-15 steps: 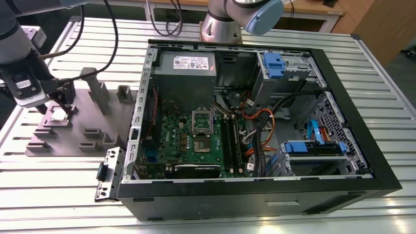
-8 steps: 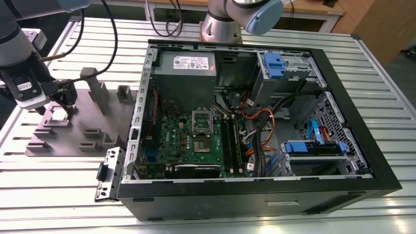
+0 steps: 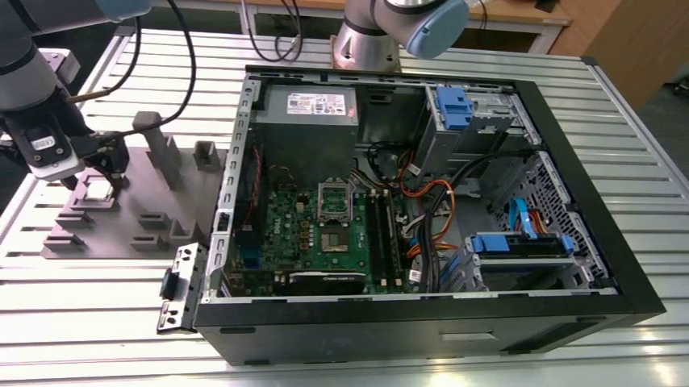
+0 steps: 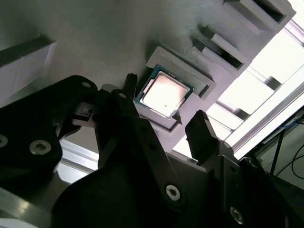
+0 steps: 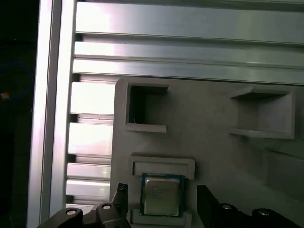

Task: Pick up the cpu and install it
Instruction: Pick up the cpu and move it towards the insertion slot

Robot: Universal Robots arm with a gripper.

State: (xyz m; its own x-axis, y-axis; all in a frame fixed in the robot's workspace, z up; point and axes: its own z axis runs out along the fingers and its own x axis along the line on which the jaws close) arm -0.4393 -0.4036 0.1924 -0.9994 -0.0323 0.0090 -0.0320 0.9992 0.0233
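While claw (image 4: pixel 165 105) straddles cpu (image 4: pixel 164 92), fingers (image 4: pixel 202 135) spread, gaps beside both edges

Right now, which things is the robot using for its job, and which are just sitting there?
For the job: small square silver-grey cpu in its grey plastic fixture; black gripper, open around it; silver socket frame on the green motherboard.
Just lying about: blue drive brackets; grey power supply box; orange cables.

Claw (image 4: pixel 165 99) open; low, fingers downward
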